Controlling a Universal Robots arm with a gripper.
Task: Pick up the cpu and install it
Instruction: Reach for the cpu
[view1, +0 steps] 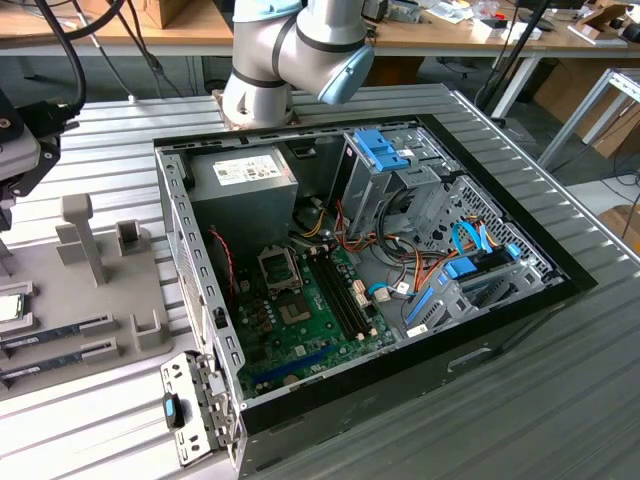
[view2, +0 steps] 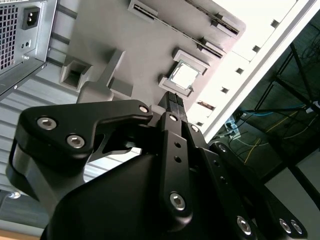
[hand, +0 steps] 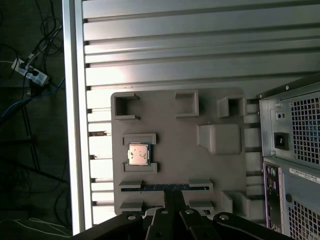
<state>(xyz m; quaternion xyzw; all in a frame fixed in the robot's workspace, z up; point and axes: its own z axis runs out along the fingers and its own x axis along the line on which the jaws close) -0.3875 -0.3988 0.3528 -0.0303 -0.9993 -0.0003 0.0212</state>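
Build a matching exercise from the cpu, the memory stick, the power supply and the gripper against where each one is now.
1. cpu
2. memory stick
3. power supply
4. gripper

A. inside the computer case
B. over the grey holder tray, holding nothing
C. in a square recess of the tray
D. in a long narrow slot of the tray

Pairs: 1-C, 2-D, 3-A, 4-B

The ribbed aluminium table (view1: 110, 130) is carrying an open desktop computer case (view1: 400, 375), which is lying on its side across the middle. A grey moulded fixture tray (view1: 100, 290) is sitting just beside the case toward the exterior view's left. A metal bracket with a blue latch (view1: 195, 410) is resting at the case's near corner; whether it is attached cannot be told.
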